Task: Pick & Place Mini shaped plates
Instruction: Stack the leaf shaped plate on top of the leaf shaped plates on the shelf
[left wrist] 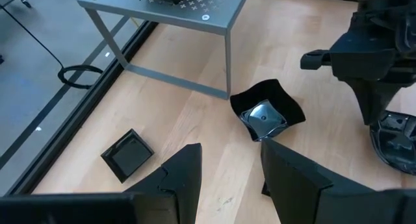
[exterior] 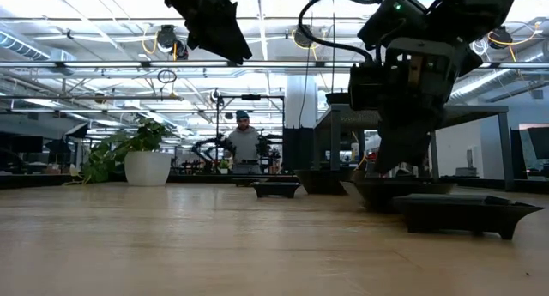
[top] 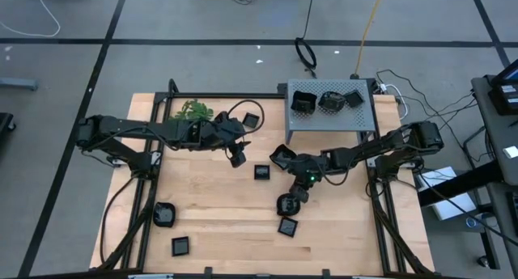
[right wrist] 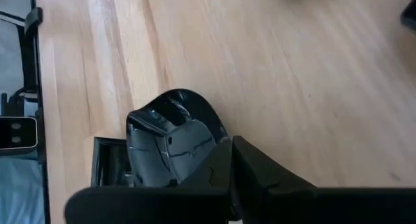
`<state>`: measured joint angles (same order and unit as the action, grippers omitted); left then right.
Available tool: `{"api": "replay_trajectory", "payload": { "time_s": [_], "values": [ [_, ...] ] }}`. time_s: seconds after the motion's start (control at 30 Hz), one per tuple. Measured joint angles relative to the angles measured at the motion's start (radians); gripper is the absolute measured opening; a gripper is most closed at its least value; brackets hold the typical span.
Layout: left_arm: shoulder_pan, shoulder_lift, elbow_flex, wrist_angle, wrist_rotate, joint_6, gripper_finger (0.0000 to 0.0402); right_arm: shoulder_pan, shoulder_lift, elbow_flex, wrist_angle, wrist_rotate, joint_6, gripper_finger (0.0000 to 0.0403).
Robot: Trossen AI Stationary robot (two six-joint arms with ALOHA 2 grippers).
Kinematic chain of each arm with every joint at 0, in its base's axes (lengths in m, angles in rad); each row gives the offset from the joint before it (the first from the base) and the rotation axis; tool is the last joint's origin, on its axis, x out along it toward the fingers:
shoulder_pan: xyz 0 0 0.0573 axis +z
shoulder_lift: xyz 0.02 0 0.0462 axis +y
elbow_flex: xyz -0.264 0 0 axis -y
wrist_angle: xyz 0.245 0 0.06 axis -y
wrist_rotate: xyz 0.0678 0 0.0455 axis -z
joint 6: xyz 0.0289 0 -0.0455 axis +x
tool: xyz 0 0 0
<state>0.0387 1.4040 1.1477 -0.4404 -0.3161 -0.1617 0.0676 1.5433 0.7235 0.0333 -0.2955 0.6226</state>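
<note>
Several small glossy black plates lie scattered on the wooden table [top: 218, 230]. My right gripper [right wrist: 229, 160] is shut just above a rounded plate [top: 287, 205] right of the table's middle. A square plate [top: 288, 226] lies just nearer. My left gripper [left wrist: 231, 165] hangs open above the table, left of a wavy-edged plate [left wrist: 266, 113] and a small square plate [top: 261, 172]. Three more plates [top: 328, 100] sit on the grey perforated box [top: 368, 117] at the far right. My right gripper has nothing between its two fingers, near the rounded plate's rim [right wrist: 211, 136], on the side toward the arm. The fingers slant down from the table's far right. In the low view the plate [exterior: 403, 193] sits low, its base at the table top.
A green leafy sprig [top: 193, 111] and a square plate [top: 253, 117] lie at the far left. Two more plates [top: 164, 214] [top: 180, 246] lie near the front left corner. A person [exterior: 245, 146] stands in the room beyond the table. Bare wood lies between the plate groups.
</note>
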Motion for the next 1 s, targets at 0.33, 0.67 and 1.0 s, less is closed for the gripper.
{"api": "replay_trajectory", "payload": {
  "time_s": [0.33,0.67,1.0],
  "values": [
    [0.0,0.0,0.0,-0.004,0.0,0.006,0.0163,0.002,0.0,0.0,-0.001,0.002,-0.152,0.0089],
    [0.0,0.0,0.0,-0.005,0.0,0.005,0.0163,0.03,0.048,0.0,0.008,0.003,-0.381,0.0156],
    [0.0,0.0,0.0,-0.006,0.0,0.006,0.0163,0.069,0.108,0.001,0.063,0.017,-0.375,0.0108]
  ]
}}
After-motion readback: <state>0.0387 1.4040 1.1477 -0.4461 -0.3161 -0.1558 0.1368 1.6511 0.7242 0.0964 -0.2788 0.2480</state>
